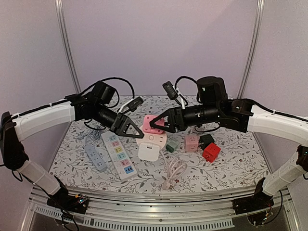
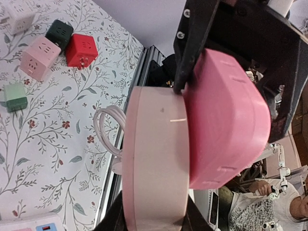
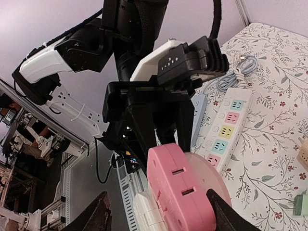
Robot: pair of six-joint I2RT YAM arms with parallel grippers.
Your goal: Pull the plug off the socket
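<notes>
A bright pink plug (image 1: 153,122) sits pushed into a pale pink round socket (image 1: 153,139) held up above the table. My left gripper (image 2: 154,224) is shut on the socket's (image 2: 154,163) rim, one finger on each side. My right gripper (image 3: 159,216) straddles the plug (image 3: 185,192) from the other side, jaws open. Its right finger lies against the plug's edge, and its left finger stands well clear. In the left wrist view the plug (image 2: 221,120) fills the right half, with the right gripper's black fingers (image 2: 192,48) around it. A white block (image 3: 149,211) sits against the socket below the plug.
A white power strip with coloured outlets (image 1: 120,155) and a grey-blue strip (image 1: 95,155) lie at the left. Pink (image 1: 191,142), red (image 1: 211,152), dark green (image 1: 207,139) and small green (image 1: 172,146) cube adapters lie at the right. A coiled white cable (image 1: 173,171) lies in front.
</notes>
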